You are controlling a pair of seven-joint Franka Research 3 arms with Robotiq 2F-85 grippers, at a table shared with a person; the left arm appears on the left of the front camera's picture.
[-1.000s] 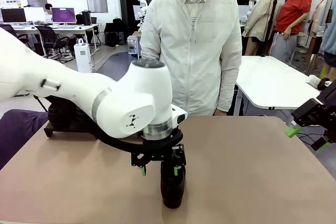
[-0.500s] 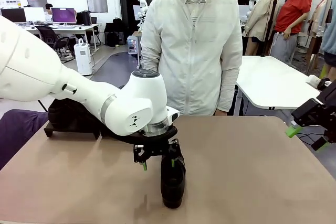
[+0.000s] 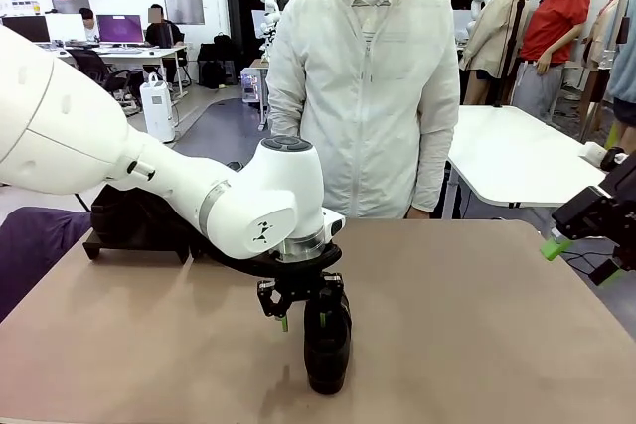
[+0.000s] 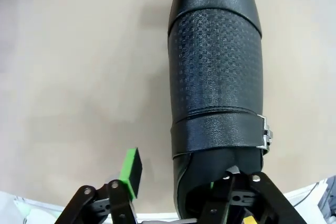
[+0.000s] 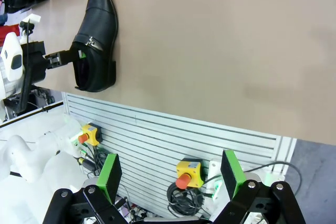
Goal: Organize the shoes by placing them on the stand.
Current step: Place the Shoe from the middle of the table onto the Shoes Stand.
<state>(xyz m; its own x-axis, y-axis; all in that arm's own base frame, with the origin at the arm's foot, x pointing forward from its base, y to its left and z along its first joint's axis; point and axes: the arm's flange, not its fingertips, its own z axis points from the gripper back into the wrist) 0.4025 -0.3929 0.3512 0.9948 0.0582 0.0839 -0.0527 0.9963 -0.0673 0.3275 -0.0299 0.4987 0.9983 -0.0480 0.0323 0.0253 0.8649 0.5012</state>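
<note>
Stiff, glossy buckled slip-on shoe [image 4: 215, 87], collar at 6 o'clock straddled by part-open left gripper [image 4: 181, 184]; right gripper [image 5: 170, 174] spread wide.

The shoe [image 4: 215, 93] is black — smooth and glossy at the toe, with a fine embossed grid across the vamp and a small silver buckle [image 4: 266, 136] on its strap. The table [image 3: 477, 325] is plain tan; the left gripper [image 4: 178, 182] is black with bright green pads [image 4: 130, 171] — the person [image 3: 363, 96] wears a white jacket.

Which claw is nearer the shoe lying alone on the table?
Left. The left claw is at the shoe, one finger inside its heel opening, the other outside. The right claw hangs open off the table's right edge, well away.
</note>
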